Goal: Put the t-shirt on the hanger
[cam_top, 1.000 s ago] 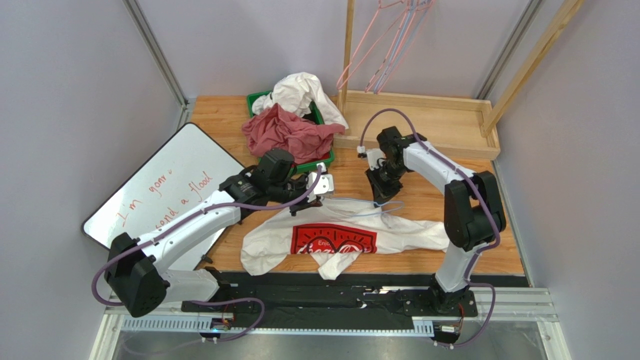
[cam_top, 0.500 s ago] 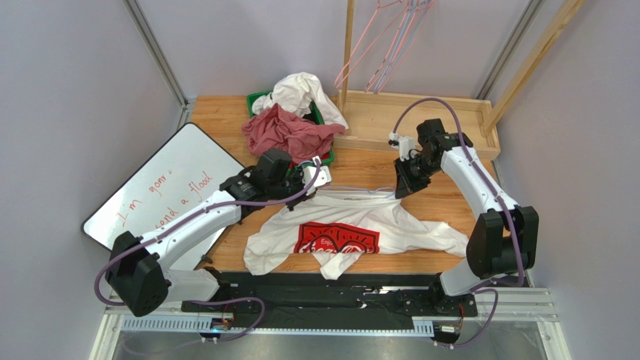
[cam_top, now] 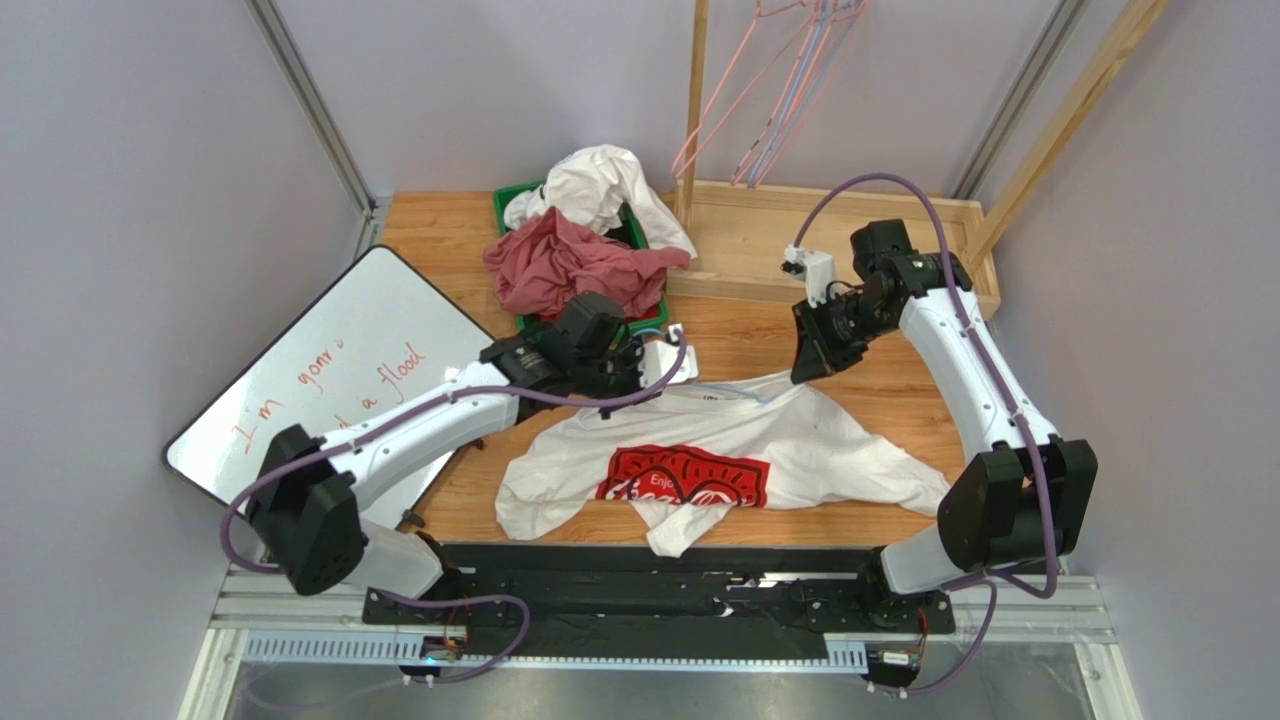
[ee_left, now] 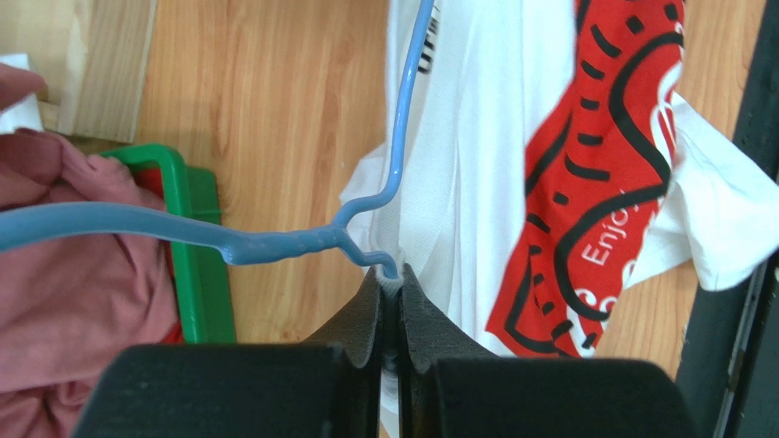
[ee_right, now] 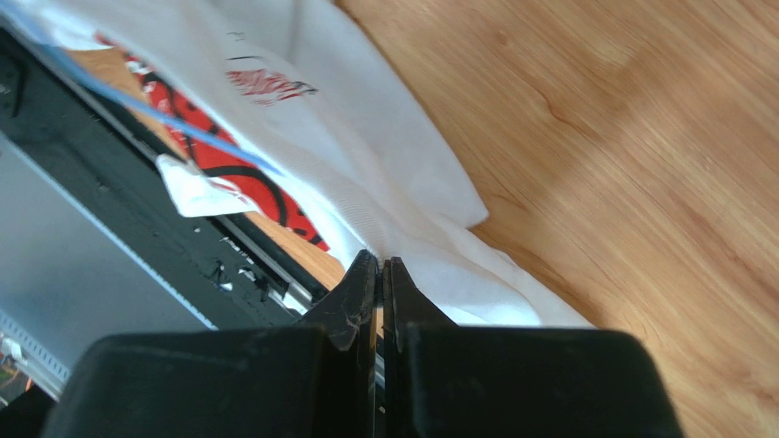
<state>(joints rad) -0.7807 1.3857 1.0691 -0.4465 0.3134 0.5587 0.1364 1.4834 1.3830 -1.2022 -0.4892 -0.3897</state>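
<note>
The white t-shirt (cam_top: 781, 443) with the red chest print (cam_top: 684, 476) lies spread on the wooden table, its collar edge lifted between my two grippers. My left gripper (cam_top: 666, 368) is shut on the collar edge, and the pale blue hanger (ee_left: 274, 245) meets the cloth at its fingertips in the left wrist view (ee_left: 391, 274). The hanger's hook points toward the green bin. Its wire runs into the shirt (ee_left: 407, 119). My right gripper (cam_top: 803, 368) is shut on the shirt's shoulder fabric (ee_right: 430, 246). The blue wire (ee_right: 155, 119) also shows inside the shirt in the right wrist view.
A green bin (cam_top: 513, 200) behind the left gripper holds a red garment (cam_top: 571, 263) and a plain white one (cam_top: 609, 180). A whiteboard (cam_top: 331, 375) lies at the left. Pink and lavender hangers (cam_top: 766, 90) hang on a wooden rack over a wooden tray (cam_top: 887, 240). A black rail (cam_top: 676, 578) runs along the front.
My right gripper has moved back and right with the shirt's shoulder, pulling the collar edge taut. My left gripper has shifted right. The shirt has slid a little to the right.
</note>
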